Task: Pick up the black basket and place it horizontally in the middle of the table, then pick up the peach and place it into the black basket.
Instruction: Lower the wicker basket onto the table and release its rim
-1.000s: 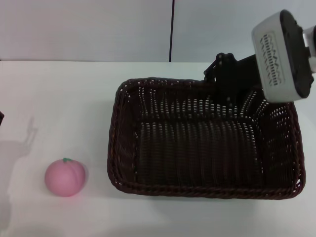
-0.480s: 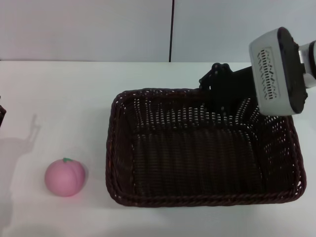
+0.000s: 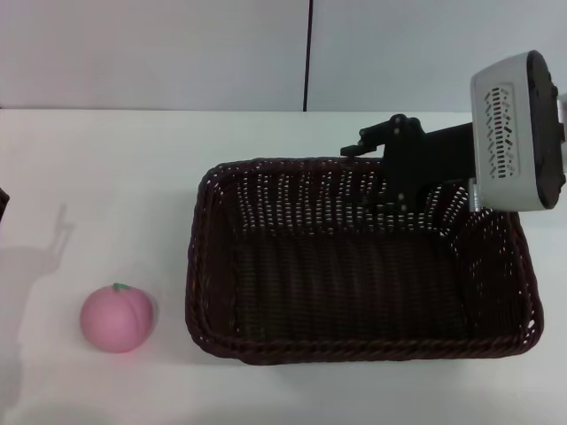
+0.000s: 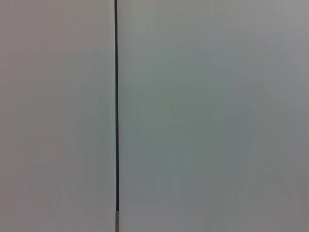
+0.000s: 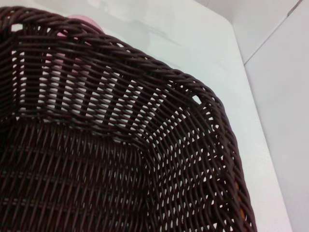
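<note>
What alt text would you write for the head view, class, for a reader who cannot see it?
A large black basket sits on the white table, with the right pincer at its far rim. A small pink peach lies on the table to the basket's left, apart from it.

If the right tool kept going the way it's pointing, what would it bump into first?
Probably the black basket. The right tool sits at the basket's far rim, and its wrist view looks straight onto the woven inside wall and floor. The peach lies beyond, outside the basket. Depth is hard to judge.

Bright even light, soft shadows on the table (image 3: 133, 177), sharp focus
</note>
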